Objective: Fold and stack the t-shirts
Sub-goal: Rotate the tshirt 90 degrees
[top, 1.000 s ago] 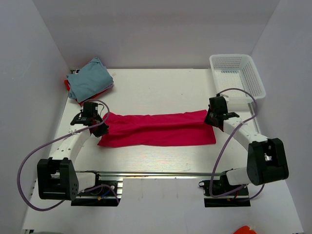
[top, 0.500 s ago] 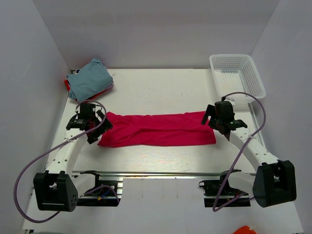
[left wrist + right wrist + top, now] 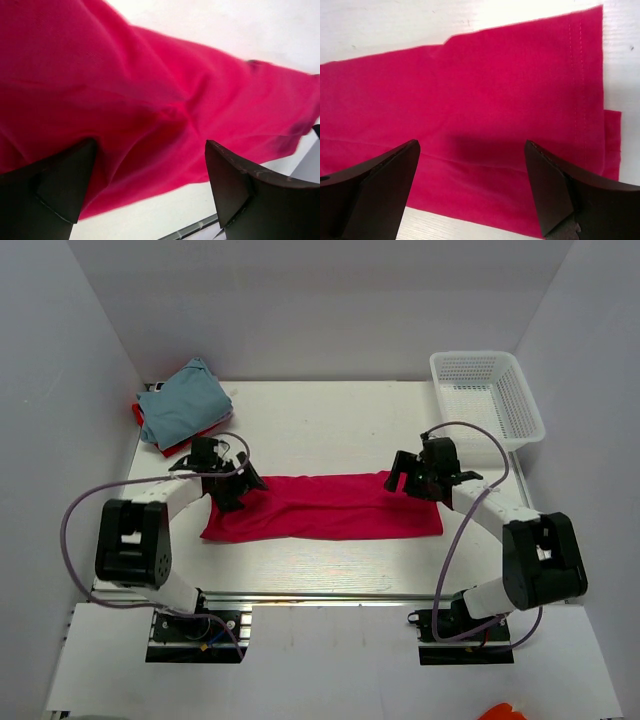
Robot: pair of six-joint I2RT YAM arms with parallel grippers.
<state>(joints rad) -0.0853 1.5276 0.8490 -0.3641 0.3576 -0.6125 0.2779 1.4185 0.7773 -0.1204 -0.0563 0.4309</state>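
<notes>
A magenta-pink t-shirt (image 3: 320, 508) lies on the table as a long folded strip running left to right. My left gripper (image 3: 232, 485) hovers over its left end, open and holding nothing. In the left wrist view the rumpled pink cloth (image 3: 150, 95) fills the frame, and the left gripper (image 3: 150, 187) has its fingers wide apart. My right gripper (image 3: 405, 475) is open over the right end. Between its spread fingertips (image 3: 470, 187) the flat hemmed cloth (image 3: 495, 100) shows. At the back left a light blue-grey t-shirt (image 3: 183, 405) sits folded on a red one (image 3: 137, 413).
A white mesh basket (image 3: 487, 395) stands at the back right corner. White walls close in the table on three sides. A metal rail (image 3: 320, 595) runs along the near edge in front of the arm bases.
Both grippers have opened and let go of the pink shirt's ends. Both have swung inward and now hover over the strip. The shirt lies slack.
</notes>
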